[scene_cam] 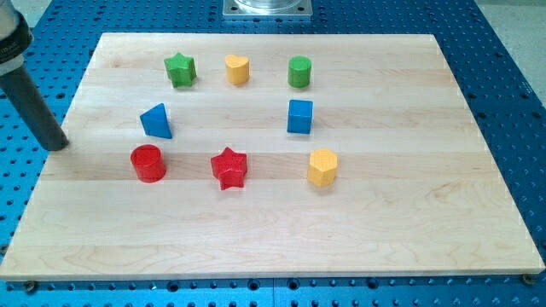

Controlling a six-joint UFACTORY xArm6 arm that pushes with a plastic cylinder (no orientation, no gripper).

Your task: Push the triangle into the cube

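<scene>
Resting at the table's (273, 239) left edge, my tip (58, 145) sat at the very end of the dark rod that slanted in from the view's upper left. This tool was a plain rod with nothing to open or close, and it held nothing and touched no block.

The blue triangle (156, 121) stood in the left part of the table, to the view's right of my tip and well apart from it. The blue cube (299, 116) stood right of the table's centre, at about the same depth as the triangle, with bare wood between the two.

Along the far edge ran a row of three: a green star (180, 69) toward the far left corner, a yellow heart-like block (237, 69) beside it, and a green cylinder (299, 72) just behind the cube.

Nearer the front edge ran another row: a red cylinder (148, 163) just in front of the triangle, a red star (229, 167) near the table's middle, and a yellow hexagonal block (322, 166) in front of the cube. None of the blocks touched another.

Blue perforated surface (512, 77) surrounded the table on all sides.
</scene>
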